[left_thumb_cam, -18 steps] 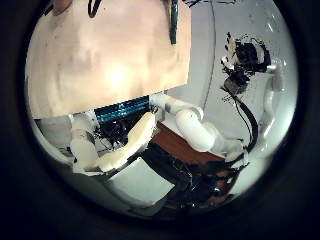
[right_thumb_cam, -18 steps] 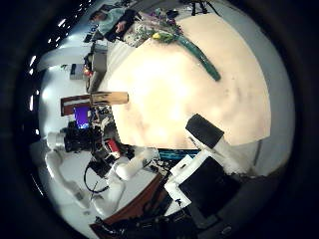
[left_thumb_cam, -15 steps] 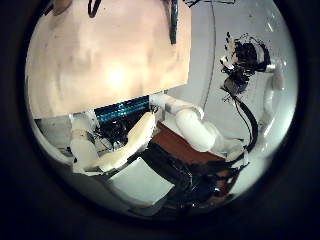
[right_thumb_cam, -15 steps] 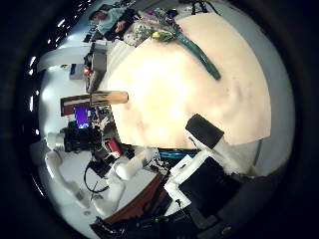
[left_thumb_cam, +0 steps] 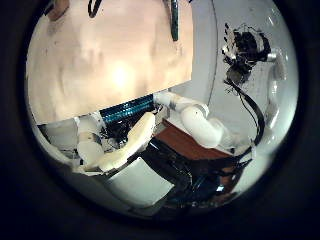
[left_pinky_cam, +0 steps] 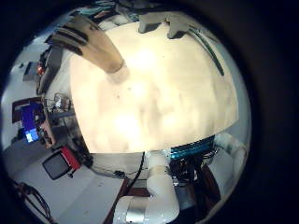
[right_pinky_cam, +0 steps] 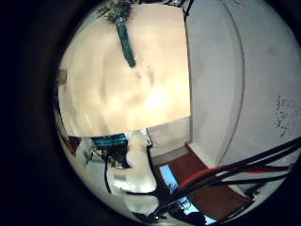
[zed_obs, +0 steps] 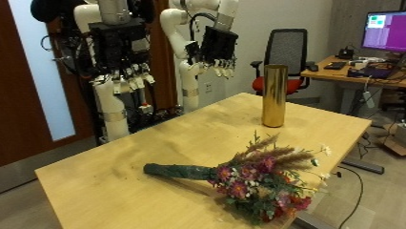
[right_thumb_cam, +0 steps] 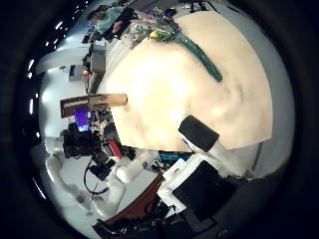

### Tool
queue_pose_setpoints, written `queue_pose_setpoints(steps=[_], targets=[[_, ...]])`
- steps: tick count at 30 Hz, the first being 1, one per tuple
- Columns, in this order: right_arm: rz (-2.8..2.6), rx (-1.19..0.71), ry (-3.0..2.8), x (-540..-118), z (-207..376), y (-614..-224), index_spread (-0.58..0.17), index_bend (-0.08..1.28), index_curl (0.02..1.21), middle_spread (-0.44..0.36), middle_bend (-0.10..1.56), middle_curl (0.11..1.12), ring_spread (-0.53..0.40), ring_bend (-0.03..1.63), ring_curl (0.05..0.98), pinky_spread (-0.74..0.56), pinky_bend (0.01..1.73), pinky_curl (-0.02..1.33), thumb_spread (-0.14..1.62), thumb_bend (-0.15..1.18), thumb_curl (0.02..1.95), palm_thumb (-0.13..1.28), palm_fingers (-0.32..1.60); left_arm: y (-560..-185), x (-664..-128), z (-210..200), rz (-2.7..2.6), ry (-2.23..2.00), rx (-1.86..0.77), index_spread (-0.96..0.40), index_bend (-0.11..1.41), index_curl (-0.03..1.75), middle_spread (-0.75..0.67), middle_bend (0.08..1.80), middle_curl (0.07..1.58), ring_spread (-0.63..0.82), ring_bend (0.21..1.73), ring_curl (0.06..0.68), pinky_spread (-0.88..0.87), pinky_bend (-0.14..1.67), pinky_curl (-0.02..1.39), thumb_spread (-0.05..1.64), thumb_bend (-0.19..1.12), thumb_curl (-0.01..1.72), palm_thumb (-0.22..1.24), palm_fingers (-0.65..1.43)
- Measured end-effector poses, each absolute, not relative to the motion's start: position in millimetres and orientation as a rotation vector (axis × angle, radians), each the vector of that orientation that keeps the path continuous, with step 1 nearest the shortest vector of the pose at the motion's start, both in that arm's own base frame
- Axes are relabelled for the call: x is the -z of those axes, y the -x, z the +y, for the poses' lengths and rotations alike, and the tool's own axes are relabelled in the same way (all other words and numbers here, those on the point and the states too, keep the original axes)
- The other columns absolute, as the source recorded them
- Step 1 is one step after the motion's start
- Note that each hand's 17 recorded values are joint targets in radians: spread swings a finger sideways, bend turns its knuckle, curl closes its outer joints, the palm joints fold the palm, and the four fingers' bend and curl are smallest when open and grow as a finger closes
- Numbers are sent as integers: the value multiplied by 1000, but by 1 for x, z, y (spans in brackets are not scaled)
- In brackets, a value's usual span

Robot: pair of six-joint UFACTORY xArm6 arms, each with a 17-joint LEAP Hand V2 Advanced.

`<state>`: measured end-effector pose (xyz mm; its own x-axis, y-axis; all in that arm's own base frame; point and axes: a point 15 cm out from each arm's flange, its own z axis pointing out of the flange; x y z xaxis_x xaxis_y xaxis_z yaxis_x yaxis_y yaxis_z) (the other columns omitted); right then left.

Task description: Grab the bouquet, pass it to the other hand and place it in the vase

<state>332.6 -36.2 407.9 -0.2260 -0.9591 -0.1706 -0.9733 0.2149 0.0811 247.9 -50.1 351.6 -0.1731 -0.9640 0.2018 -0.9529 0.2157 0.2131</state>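
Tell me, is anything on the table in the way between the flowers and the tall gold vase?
No, nothing visible is. The bouquet lies flat near the table's front edge, the vase stands upright farther back, and only bare tabletop shows between them. Both hands hang above, away from that stretch.

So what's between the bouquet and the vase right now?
Nothing: in the outside view only bare table separates the bouquet from the upright vase.

The table (right_thumb_cam: 179,90) fills the middle. The bouquet (right_thumb_cam: 184,42) lies at its far edge, its stem running onto the bare wood. The vase (right_thumb_cam: 95,101) juts from another edge. The right hand's (right_thumb_cam: 199,169) own parts reach in nearby.
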Motion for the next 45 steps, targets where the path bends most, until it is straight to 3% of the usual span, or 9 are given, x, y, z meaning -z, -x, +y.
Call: queue_pose_setpoints(steps=[4,12,15,16,18,22,26,33,45], targets=[[2401,-297,1820,-398,-41,-363,-235,151,248,39,292,349,112,494,233,332,329,287,1141,-22,346,597,381,-252,-355,-49,-2219,-1787,41,242,192,399,387,214,336,561,340,219,506,169,209,943,-28,307,458,130],[2462,-344,1735,-345,-48,-416,-166,93,221,138,365,366,79,598,246,325,400,296,1128,-26,343,543,327,-251,-355,-45,-2202,-1795,41,244,192,398,387,210,336,559,341,219,505,169,212,943,-28,307,458,138],[2451,-275,1707,-331,-50,-442,-10,170,222,158,309,349,74,623,249,320,456,307,1127,-25,344,534,256,-250,-353,-43,-2188,-1804,41,237,191,399,385,205,335,559,342,219,505,172,213,943,-28,307,458,133],[2449,-257,1699,-324,-51,-449,-60,111,208,147,359,363,75,629,249,319,464,308,1129,-25,342,529,254,-249,-353,-43,-2187,-1805,41,236,191,399,385,203,335,559,343,219,505,172,213,943,-28,307,458,132],[2451,-237,1683,-302,-52,-460,-72,131,209,129,359,361,74,640,246,317,478,308,1128,-27,341,519,243,-249,-352,-43,-2180,-1804,41,240,191,398,396,203,334,560,339,218,505,172,214,943,-28,307,458,132],[2465,-188,1641,-261,-58,-472,-121,137,213,194,453,381,80,683,244,293,470,296,1118,-22,346,515,269,-250,-350,-44,-2169,-1814,42,241,190,397,402,210,335,560,337,218,505,171,214,947,-29,305,449,134],[2500,-211,1628,-217,-61,-474,-121,143,225,174,470,381,63,718,245,268,475,288,1108,-21,350,528,272,-251,-349,-44,-2161,-1819,46,242,191,397,404,210,334,561,337,218,505,172,214,949,-28,305,447,133],[2546,-291,1638,-179,-61,-475,-70,151,250,138,481,375,53,740,234,251,495,277,1092,-21,358,552,262,-257,-346,-44,-2153,-1823,51,247,192,397,390,203,334,561,338,219,505,172,215,949,-28,306,447,132],[2576,-333,1631,-156,-70,-486,-72,155,266,135,492,367,56,768,218,242,512,260,1052,-22,377,590,267,-266,-349,-48,-2160,-1820,56,243,195,403,379,193,324,557,340,219,505,176,219,950,-28,306,447,124]])
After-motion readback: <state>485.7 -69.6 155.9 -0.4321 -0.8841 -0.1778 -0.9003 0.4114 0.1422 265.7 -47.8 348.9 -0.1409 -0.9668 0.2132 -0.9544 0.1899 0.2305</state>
